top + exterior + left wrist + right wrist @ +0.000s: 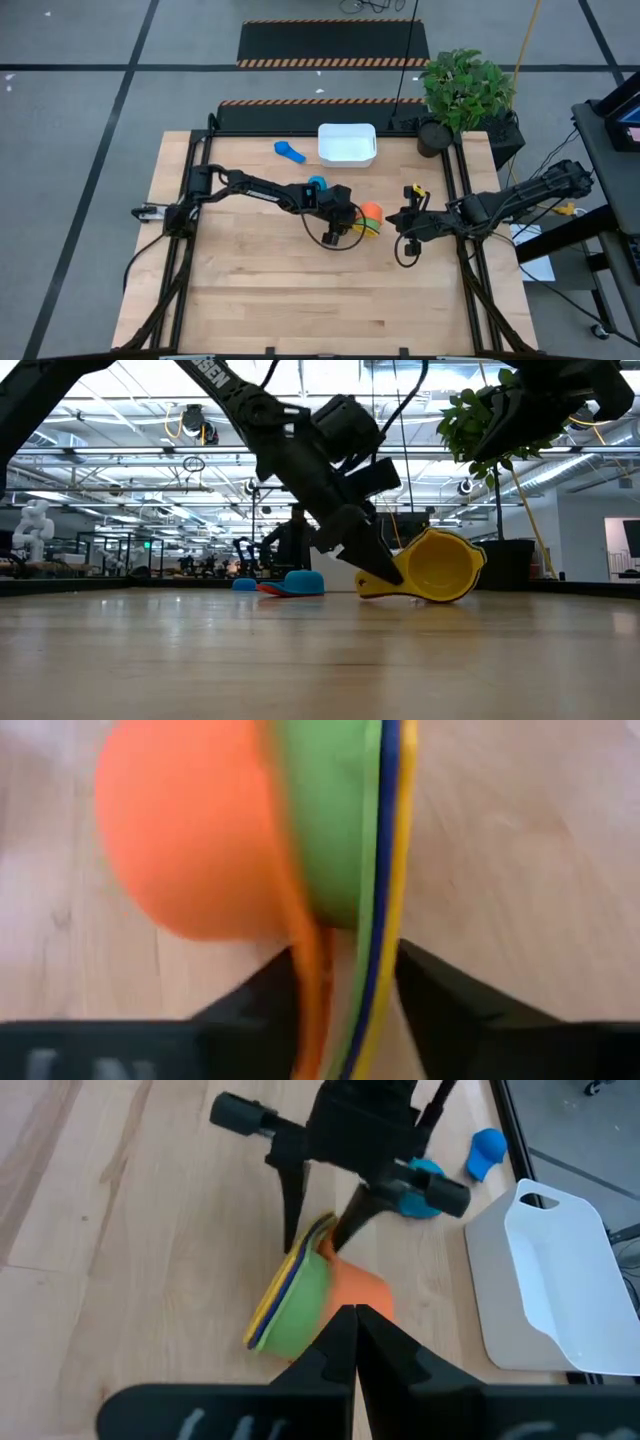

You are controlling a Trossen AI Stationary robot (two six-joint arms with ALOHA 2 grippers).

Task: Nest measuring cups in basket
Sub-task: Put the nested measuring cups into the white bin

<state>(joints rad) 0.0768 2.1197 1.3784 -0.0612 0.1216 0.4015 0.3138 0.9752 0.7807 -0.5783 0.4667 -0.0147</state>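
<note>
Left gripper [352,224] sits near the middle of the tabletop [250,270], reaching toward a nested stack of measuring cups [370,221] that lies tipped on its side. Stack order as seen from the right wrist view: yellow cup [268,1302] outermost, then a dark blue rim, green cup [300,1312], orange cup [358,1292] poking out at the small end. Left wrist view shows the flat handles of the stack running between the two dark fingers [445,995], one finger on each side; jaws part-closed around the handles, but contact with both fingers cannot be confirmed. Low view: yellow cup mouth faces the camera, its rim resting on the tabletop.

Right gripper [408,222] hovers just beside the stack on its other side, jaws closed, nothing between them.

Basket [347,144] stands at the far edge of the tabletop, well apart from the stack; inside looks bare. One dark blue cup [290,152] lies just beside the basket on the left-arm side. A light blue cup [317,184] lies next to the left arm's forearm; in the low view a red piece [272,589] shows beside it.

Potted plant [464,88] at the far right corner
</note>
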